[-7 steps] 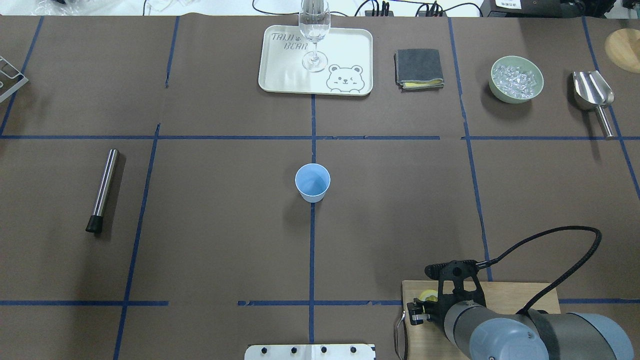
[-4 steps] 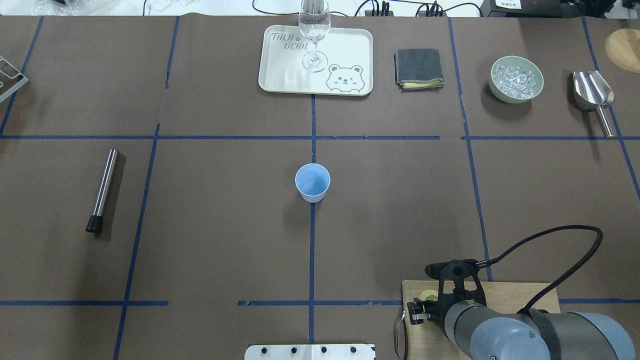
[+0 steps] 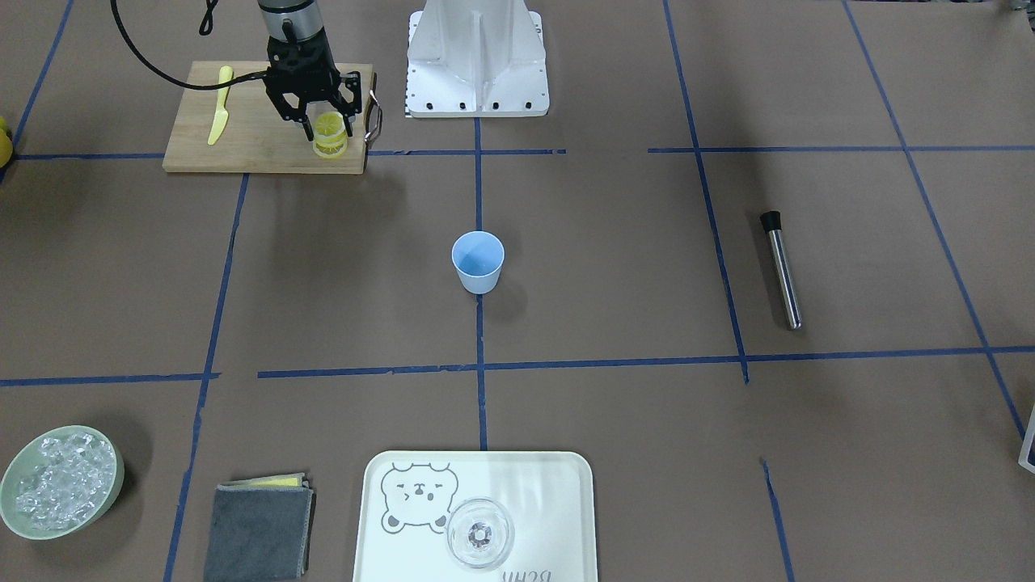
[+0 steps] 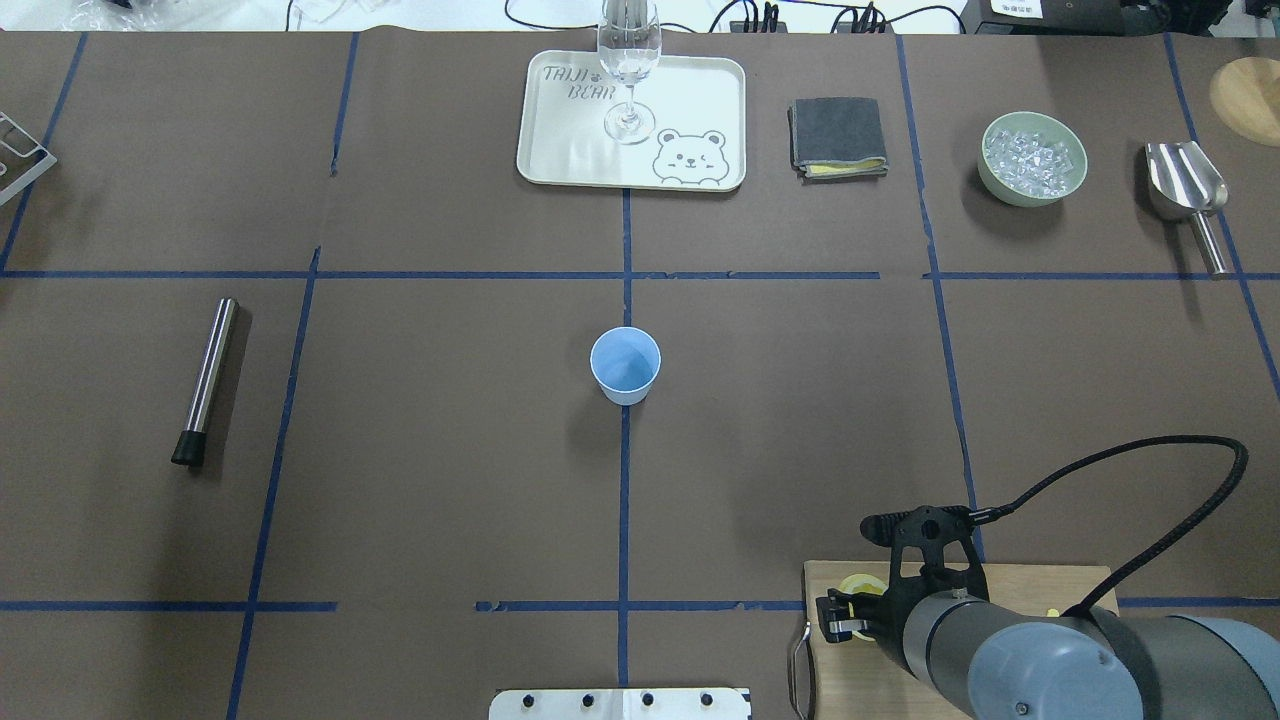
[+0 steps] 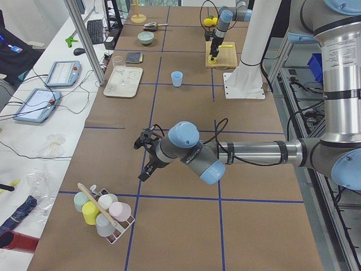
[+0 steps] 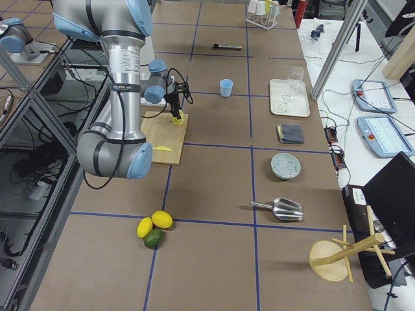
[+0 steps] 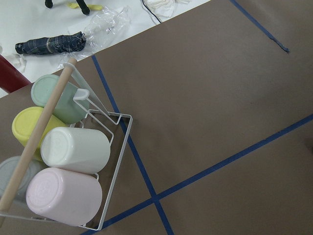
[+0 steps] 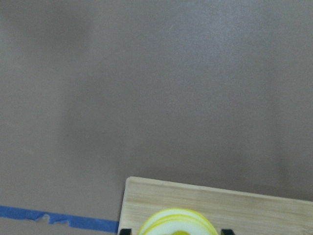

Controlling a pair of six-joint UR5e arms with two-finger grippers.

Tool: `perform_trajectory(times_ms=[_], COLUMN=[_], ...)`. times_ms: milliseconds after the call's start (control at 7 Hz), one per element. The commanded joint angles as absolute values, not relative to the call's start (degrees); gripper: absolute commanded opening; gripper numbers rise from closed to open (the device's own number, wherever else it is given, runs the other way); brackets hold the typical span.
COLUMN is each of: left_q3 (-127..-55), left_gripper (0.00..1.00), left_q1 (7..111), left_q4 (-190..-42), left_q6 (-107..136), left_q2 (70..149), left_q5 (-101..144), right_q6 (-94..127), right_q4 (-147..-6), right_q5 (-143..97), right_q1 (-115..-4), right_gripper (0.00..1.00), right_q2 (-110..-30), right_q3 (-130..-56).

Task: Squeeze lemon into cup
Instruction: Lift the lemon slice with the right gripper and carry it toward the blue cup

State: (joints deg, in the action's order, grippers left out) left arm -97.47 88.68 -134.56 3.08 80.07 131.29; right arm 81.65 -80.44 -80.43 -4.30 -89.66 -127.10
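The light-blue cup (image 3: pixel 477 260) stands upright and empty at the table's middle, also in the overhead view (image 4: pixel 625 365). My right gripper (image 3: pixel 328 126) is over the near right corner of the wooden cutting board (image 3: pixel 251 149), shut on the lemon (image 3: pixel 330 124), a thick yellow piece with its pale cut face showing. The lemon fills the bottom edge of the right wrist view (image 8: pixel 178 224) between two dark fingertips (image 8: pixel 125 231). A thin pale slice (image 3: pixel 331 149) lies on the board just below it. My left gripper (image 5: pixel 145 159) shows only in the exterior left view, above bare table beside a mug rack; I cannot tell if it is open.
A yellow plastic knife (image 3: pixel 220 113) lies on the board's far side. A tray (image 3: pixel 550 501) with a clear glass (image 3: pixel 479 532), a grey cloth (image 3: pixel 257 529), an ice bowl (image 3: pixel 58 481), a steel scoop (image 4: pixel 1185 190) and a steel muddler (image 3: pixel 782 271) ring the table. The mug rack (image 7: pixel 63 166) holds several mugs.
My right arm has risen a little, with the lemon still between the fingers. The cup has not moved.
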Motion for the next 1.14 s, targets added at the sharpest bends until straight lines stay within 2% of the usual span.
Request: perform_trajectory(times_ms=[0,286,429,714,1000], left_q3=[-97.47,-97.47,-97.47,-97.47,-97.38], left_gripper=[1.0,1.0,1.0,1.0,1.0], left_q1=[88.68,88.68,88.68,88.77,88.68], left_q4=[-134.56,-134.56,-134.56,-134.56,-134.56], left_q6=[3.08,3.08,3.08,3.08,3.08], left_q2=[80.07,79.98,79.98,79.98,79.98], left_q5=[131.31,131.31,131.4,131.4,131.4], right_q6=[81.04,79.9,79.28,78.58,78.57], right_q4=[-80.77,-82.53,-84.97,-98.63,-105.26], right_q5=[-84.27,-88.4,-89.9,-92.11,-92.72], right_q1=[-8.5,-13.08,-14.66,-17.22,-19.24], right_gripper=[0.57,0.57,0.57,0.57,0.57], right_q2=[-89.56,-87.99,-84.67,-71.43,-62.97], right_q3=[-127.71,-127.71,-127.44,-127.0,-126.3])
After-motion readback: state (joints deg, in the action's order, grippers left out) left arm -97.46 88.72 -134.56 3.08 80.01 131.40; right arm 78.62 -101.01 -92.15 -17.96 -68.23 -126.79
